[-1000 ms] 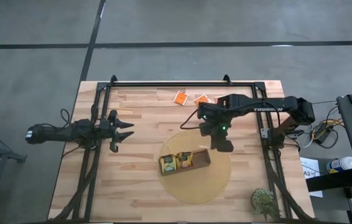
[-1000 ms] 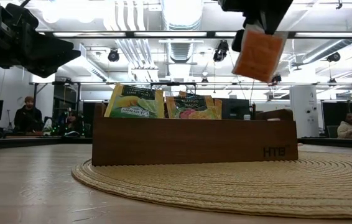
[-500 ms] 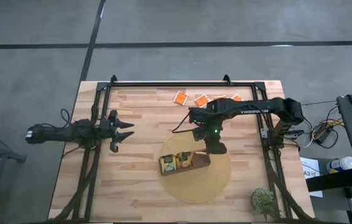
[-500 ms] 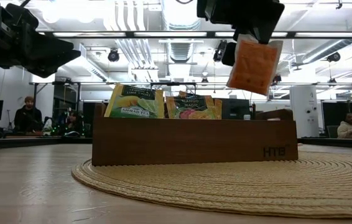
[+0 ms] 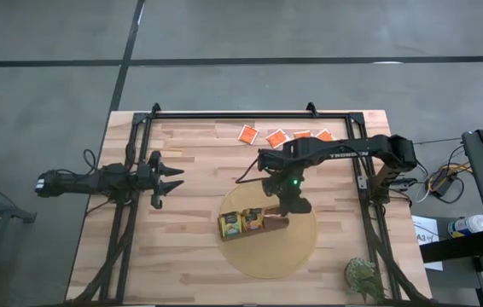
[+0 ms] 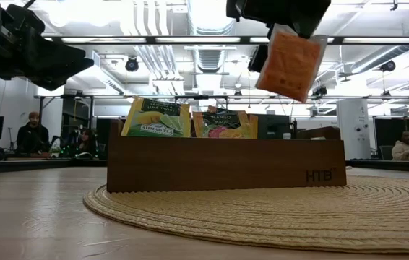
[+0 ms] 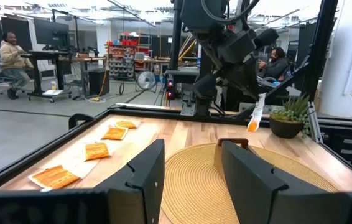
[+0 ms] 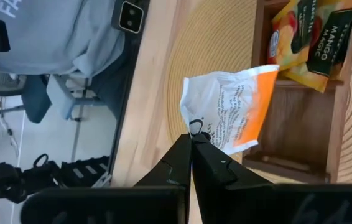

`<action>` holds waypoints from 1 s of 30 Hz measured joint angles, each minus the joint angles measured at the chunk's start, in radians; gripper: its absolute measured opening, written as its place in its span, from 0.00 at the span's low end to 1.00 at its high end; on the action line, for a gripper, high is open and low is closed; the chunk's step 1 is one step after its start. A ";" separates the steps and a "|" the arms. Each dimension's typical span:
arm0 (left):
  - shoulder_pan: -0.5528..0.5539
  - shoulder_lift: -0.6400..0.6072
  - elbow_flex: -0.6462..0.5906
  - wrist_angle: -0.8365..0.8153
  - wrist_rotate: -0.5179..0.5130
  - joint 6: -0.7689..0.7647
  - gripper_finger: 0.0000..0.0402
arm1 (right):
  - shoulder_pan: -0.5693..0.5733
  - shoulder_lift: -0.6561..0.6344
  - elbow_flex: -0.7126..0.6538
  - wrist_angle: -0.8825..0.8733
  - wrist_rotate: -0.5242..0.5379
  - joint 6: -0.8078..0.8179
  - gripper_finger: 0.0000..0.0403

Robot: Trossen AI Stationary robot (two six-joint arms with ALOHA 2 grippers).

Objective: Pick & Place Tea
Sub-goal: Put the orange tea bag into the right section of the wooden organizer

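Low view cuts off your right gripper (image 6: 280, 11) at the frame top, but its fingers are pinched together on an orange sachet (image 6: 288, 63) hanging above the tray (image 6: 226, 165), whose end reads "HTB". You can read "MANGO" on a sachet (image 8: 313, 43) standing in the tray. Left gripper (image 5: 170, 178) waits spread at the left table edge; four more orange sachets (image 5: 247, 135) lie at the far edge.
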 joint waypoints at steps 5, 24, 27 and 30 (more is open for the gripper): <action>0.000 0.000 0.000 0.000 0.000 0.000 0.38 | 0.014 0.000 -0.018 0.059 -0.001 0.016 0.02; 0.000 0.000 0.000 0.000 0.000 0.000 0.38 | 0.017 0.000 -0.164 0.189 -0.004 0.048 0.02; 0.000 0.000 0.000 0.000 0.000 0.000 0.38 | 0.017 0.000 -0.169 0.211 -0.004 0.066 0.02; 0.000 0.000 0.000 0.000 0.000 0.000 0.38 | 0.017 0.000 -0.169 0.216 -0.003 0.087 0.02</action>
